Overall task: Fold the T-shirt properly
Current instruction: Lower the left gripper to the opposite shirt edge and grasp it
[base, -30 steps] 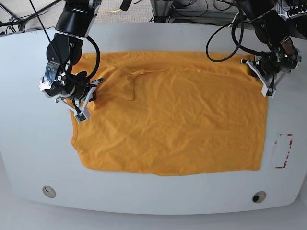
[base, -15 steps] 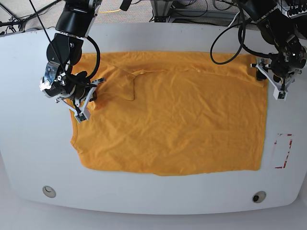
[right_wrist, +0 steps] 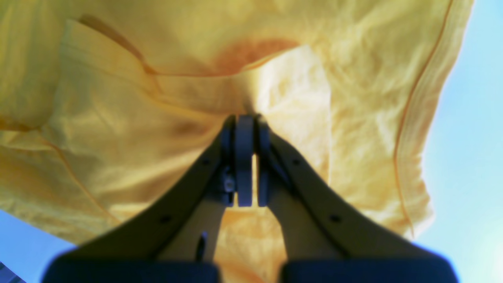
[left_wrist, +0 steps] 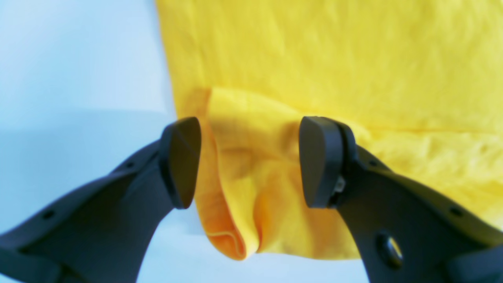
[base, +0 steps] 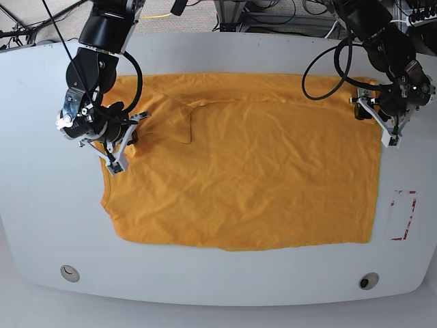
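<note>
Broadly, the white table (base: 41, 205) fills the base view, and the T-shirt (base: 246, 178) lies spread flat across its middle, wrinkled, with its plain orange-yellow side up. A small flap of cloth is folded over near the far left part of the shirt. No container shows in any view.

At the shirt's left edge, the right gripper (base: 117, 152) holds the cloth up off the table; its wrist view shows the jaws pressed together with bunched fabric gathered at their tips, so it is pinching the T-shirt (right_wrist: 118, 118).

At the far right corner of the shirt, the left gripper (base: 382, 123) hangs just over the cloth's edge. Its wrist view shows the jaws spread wide, with a puckered fold of the T-shirt (left_wrist: 314, 59) lying between them and not clamped; bare table (left_wrist: 78, 59) shows to that fold's left.

On the table near the right edge lies a small marker (base: 403, 215) with red lines, apart from the shirt.
</note>
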Available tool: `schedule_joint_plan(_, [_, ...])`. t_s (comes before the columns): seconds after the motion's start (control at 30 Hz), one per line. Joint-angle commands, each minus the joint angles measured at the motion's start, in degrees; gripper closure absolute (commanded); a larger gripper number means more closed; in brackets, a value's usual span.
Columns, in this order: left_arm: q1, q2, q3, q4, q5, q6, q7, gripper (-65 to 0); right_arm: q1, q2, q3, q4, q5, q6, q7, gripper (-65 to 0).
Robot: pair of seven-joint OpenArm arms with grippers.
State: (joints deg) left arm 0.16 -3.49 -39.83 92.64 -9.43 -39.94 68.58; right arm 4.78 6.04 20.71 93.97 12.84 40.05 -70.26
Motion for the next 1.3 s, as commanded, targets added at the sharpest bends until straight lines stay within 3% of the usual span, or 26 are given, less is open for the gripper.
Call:
schedule_joint_plan(0.0, [-1.35,-0.95,-0.12,-0.99,-0.46,-0.06,-0.58,-37.1,1.16,0.51,0.17,1.02,0.65,-0.05,0.94,0.0])
schedule_joint_plan(0.07, [-1.61,-1.04,-0.12,-2.49,-0.46,-0.06,-0.58,-33.6,1.16,0.51,0.17,1.02,0.65,-0.05,0.94,0.0])
schedule_joint_plan(0.3, [-1.79,-1.04,-0.12,-4.33,-0.72,-0.06,-0.66,-4.6,1.16,0.51,0.17,1.02,0.65,-0.05,0.94,0.0])
schedule_joint_plan(0.47, [-1.35,-0.69,-0.21,1.56,-0.72,-0.06,-0.4,-3.9,1.16,0.51,0.26,1.02,0.65,-0.05,0.94,0.0])
schedule_joint_plan(0.7, [0.58,-1.04,-0.12,5.51,-0.46,-0.06,-0.14,-12.5,1.25,0.59,0.26,1.02,0.65,-0.05,0.94,0.0])
schedule_joint_plan(0.97, [2.34,-1.13,-0.12,5.86,-0.55,-0.06,0.04,-12.6,1.25,0.51,0.26,1.02,0.65,-0.05,0.94,0.0])
schedule_joint_plan(1.03, [2.43,-1.13,-0.12,5.86,-0.63,-0.06,0.04,-11.3,1.25,0.51,0.26,1.02,0.65,-0.05,0.94,0.0])
schedule_joint_plan(1.17, [2.43,-1.13,-0.12,5.86,-0.72,-0.06,0.04,-0.4,1.25,0.51,0.26,1.02,0.65,-0.05,0.94,0.0])
schedule_joint_plan(1.27, [1.99,-0.78,-0.3,5.86,-0.72,-0.06,0.04,-0.1,1.42,0.51,0.26,1.02,0.3,-0.05,0.94,0.0])
